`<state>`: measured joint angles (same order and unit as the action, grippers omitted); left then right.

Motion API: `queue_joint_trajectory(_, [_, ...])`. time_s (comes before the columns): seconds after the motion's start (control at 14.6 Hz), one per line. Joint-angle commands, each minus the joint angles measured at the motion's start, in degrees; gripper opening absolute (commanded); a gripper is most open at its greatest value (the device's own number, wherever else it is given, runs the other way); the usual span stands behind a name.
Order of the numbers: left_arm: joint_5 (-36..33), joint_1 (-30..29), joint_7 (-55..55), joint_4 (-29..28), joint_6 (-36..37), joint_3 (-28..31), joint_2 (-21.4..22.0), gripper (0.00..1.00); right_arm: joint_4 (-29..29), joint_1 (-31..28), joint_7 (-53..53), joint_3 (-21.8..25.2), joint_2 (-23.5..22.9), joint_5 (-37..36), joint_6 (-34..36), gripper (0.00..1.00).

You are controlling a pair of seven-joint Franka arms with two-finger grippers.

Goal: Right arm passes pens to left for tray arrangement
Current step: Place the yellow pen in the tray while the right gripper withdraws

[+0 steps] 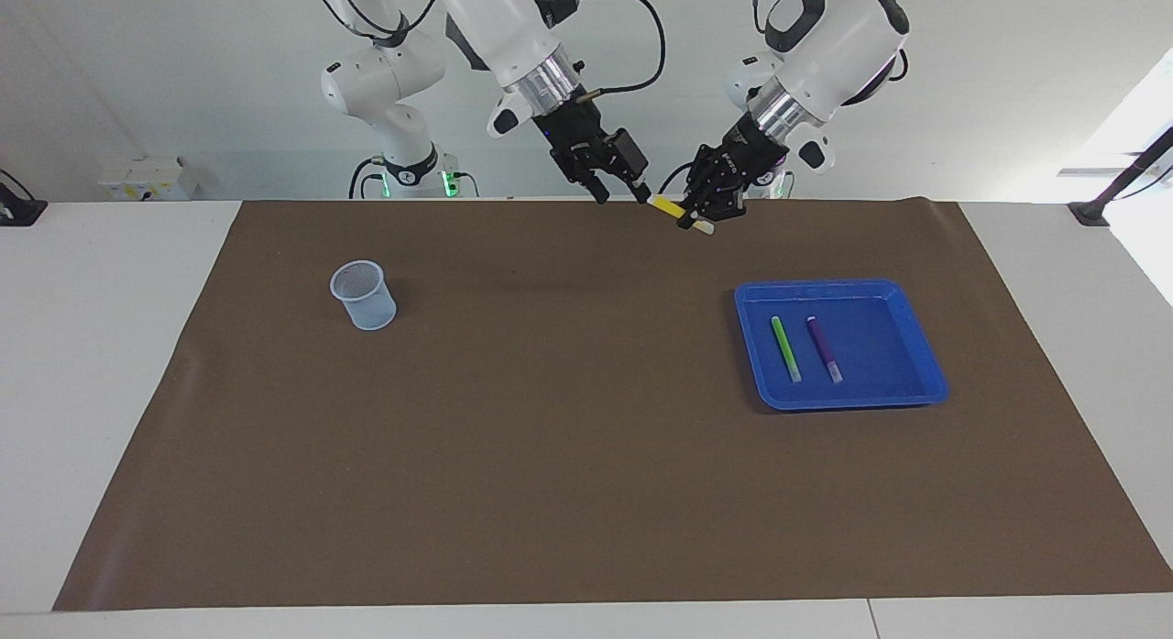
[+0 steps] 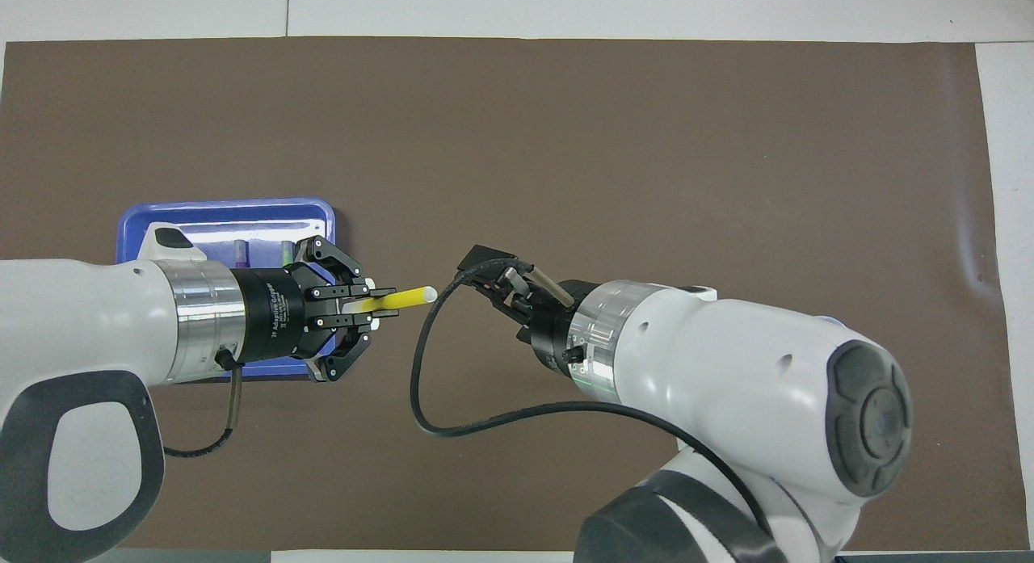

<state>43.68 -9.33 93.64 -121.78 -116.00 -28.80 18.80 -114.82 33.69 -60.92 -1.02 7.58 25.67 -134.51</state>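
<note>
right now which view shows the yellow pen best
The overhead view: the yellow pen juts from the left gripper, unobstructed. In the facing view the yellow pen shows only as a short piece.

A white desk [image 1: 110,364] fills most of the scene, covered across its middle by a large brown mat [image 1: 586,492] with a slight ripple along one edge. A plain pale wall [image 1: 183,80] rises at the robots' end of the desk. A white box [image 1: 147,177] sits against it near one corner. Bright daylight [image 1: 1150,135] floods in at the left arm's end.
</note>
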Motion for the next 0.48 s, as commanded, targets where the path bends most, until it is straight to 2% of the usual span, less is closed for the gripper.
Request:
queue_joint_trajectory(0.0, [0.6, -4.2, -12.6, -0.5, 4.1, 0.1, 0.6, 0.0, -0.3, -5.5, 11.7, -0.1, 1.1, 0.3, 6.3, 1.0])
queue_joint_trajectory(0.21, [-1.5, -12.1, -34.4, -0.7, 9.4, 0.1, 0.5, 0.0, -0.3, -15.2, 27.4, 0.1, 1.5, -0.3, 13.5, 1.0])
queue_joint_trajectory(0.41, [-12.3, -16.5, -55.1, -0.7, 10.1, 0.1, -4.5, 0.0, -0.1, -24.2, 40.2, 0.1, 1.6, -7.4, 19.7, 1.0])
